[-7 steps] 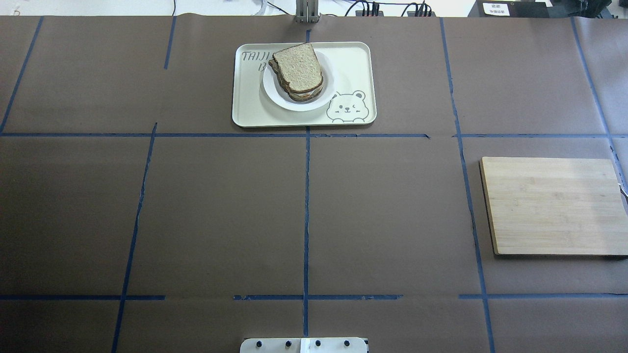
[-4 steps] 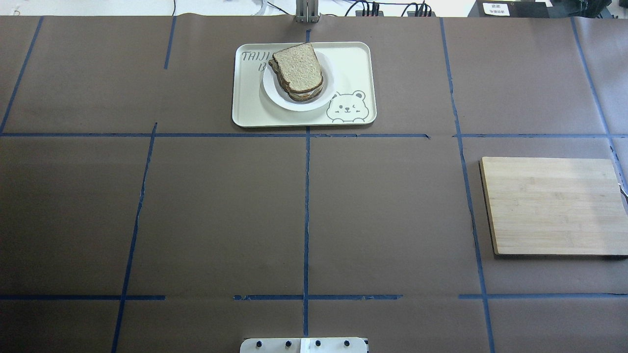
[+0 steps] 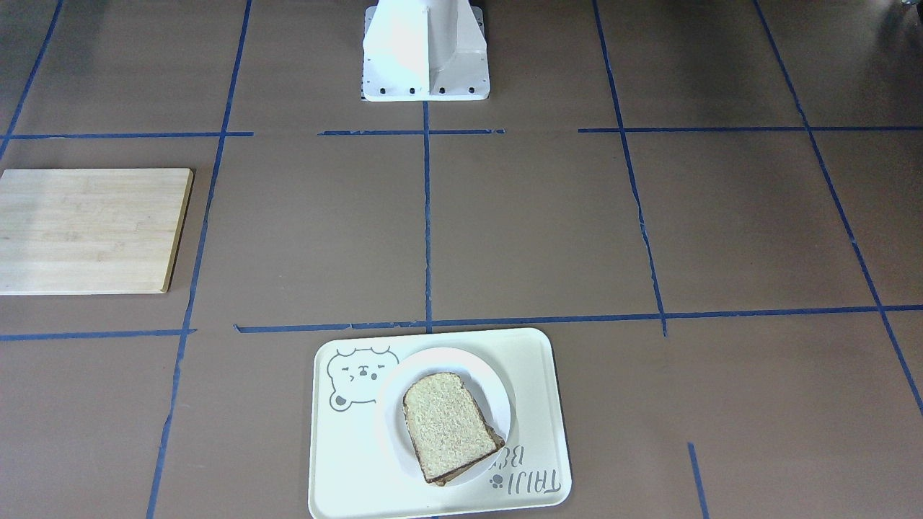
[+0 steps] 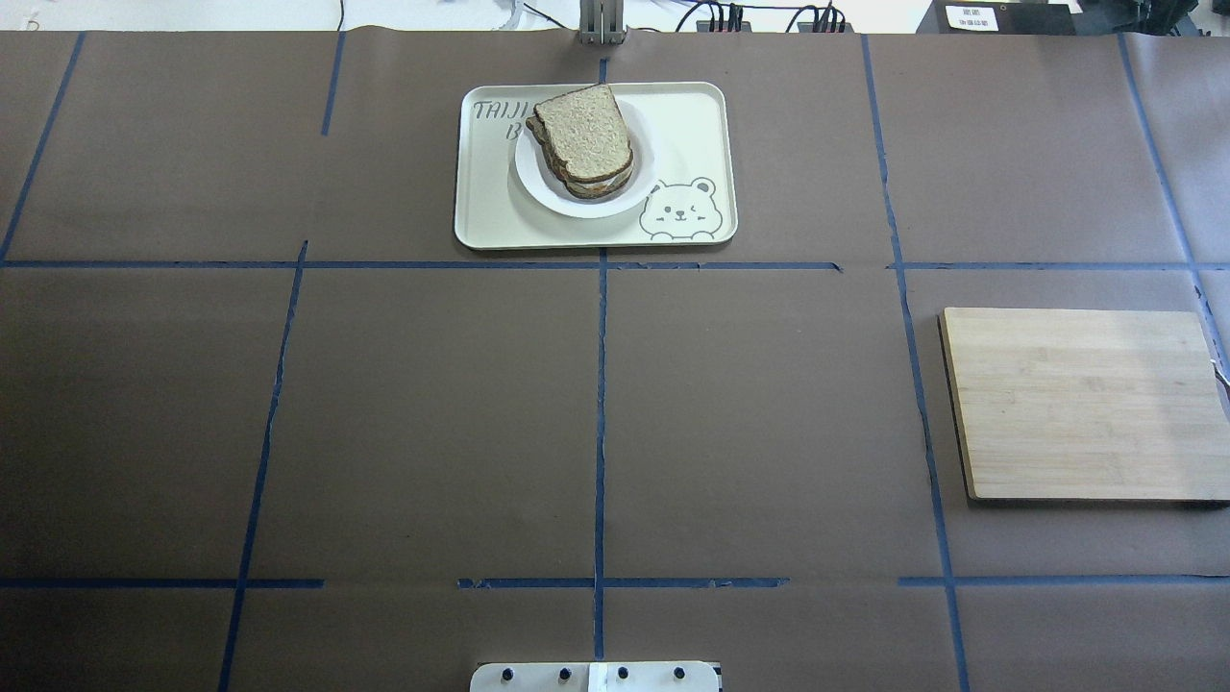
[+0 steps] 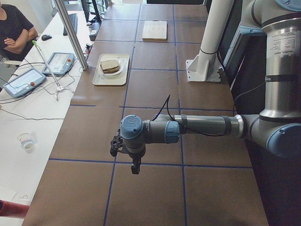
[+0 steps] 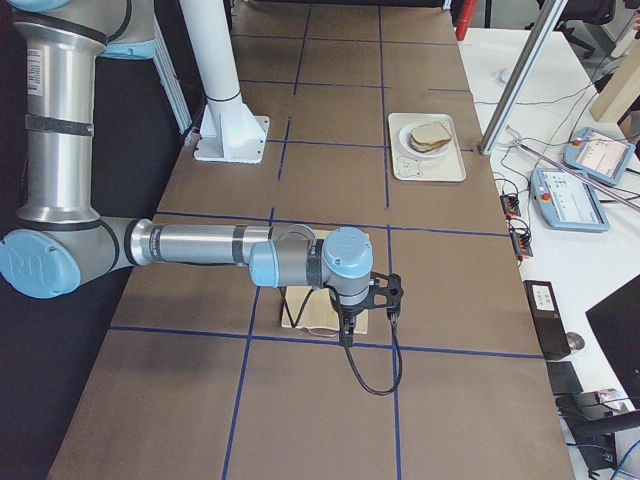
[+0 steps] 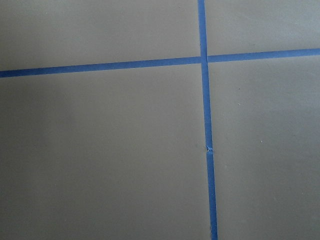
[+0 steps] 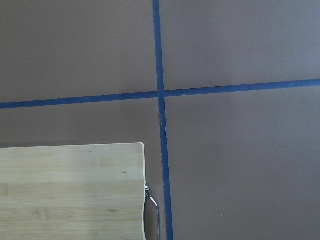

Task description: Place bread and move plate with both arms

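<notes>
The bread (image 4: 583, 135) is a speckled brown-crusted slice on top of a small stack on the white plate (image 4: 577, 200). The plate rests on a cream tray (image 4: 692, 115) at the table's far middle, also seen in the front-facing view: bread (image 3: 447, 425), plate (image 3: 497, 404). My left gripper (image 5: 134, 165) hangs over bare table at the left end, far from the plate. My right gripper (image 6: 345, 335) hangs at the right end, above a wooden board's edge. Both show only in side views, so I cannot tell whether they are open or shut. Neither wrist view shows fingers.
A bamboo cutting board (image 4: 1081, 404) lies at the right of the table, with its corner and metal handle in the right wrist view (image 8: 70, 190). The white pedestal base (image 3: 425, 50) stands at the robot's side. A person (image 5: 14, 28) sits beyond the far edge.
</notes>
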Robot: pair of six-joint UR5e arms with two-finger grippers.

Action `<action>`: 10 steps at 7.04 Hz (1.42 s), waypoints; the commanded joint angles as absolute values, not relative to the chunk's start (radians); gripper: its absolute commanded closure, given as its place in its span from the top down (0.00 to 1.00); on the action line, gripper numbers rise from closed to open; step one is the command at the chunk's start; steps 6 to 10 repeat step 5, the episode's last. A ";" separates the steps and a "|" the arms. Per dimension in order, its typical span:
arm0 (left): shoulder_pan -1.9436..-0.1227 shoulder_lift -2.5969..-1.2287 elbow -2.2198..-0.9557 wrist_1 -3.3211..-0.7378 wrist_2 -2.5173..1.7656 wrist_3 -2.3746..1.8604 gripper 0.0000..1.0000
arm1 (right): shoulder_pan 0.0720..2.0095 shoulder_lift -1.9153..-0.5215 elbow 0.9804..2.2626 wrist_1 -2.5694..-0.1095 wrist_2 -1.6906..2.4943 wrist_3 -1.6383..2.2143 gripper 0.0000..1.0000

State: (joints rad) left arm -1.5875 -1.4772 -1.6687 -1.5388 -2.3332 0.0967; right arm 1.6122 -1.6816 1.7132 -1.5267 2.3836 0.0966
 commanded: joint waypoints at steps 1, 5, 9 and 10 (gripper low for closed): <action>-1.586 -1.477 -1.669 -1.539 -2.333 0.097 1.00 | 1.612 -1.683 1.715 -1.528 2.387 0.097 1.00; -1.585 -1.483 -1.667 -1.539 -2.333 0.097 1.00 | 1.612 -1.677 1.715 -1.525 2.393 0.097 1.00; -1.585 -1.483 -1.667 -1.539 -2.333 0.097 1.00 | 1.612 -1.677 1.715 -1.525 2.393 0.097 1.00; -1.585 -1.483 -1.667 -1.539 -2.333 0.097 1.00 | 1.612 -1.677 1.715 -1.525 2.393 0.097 1.00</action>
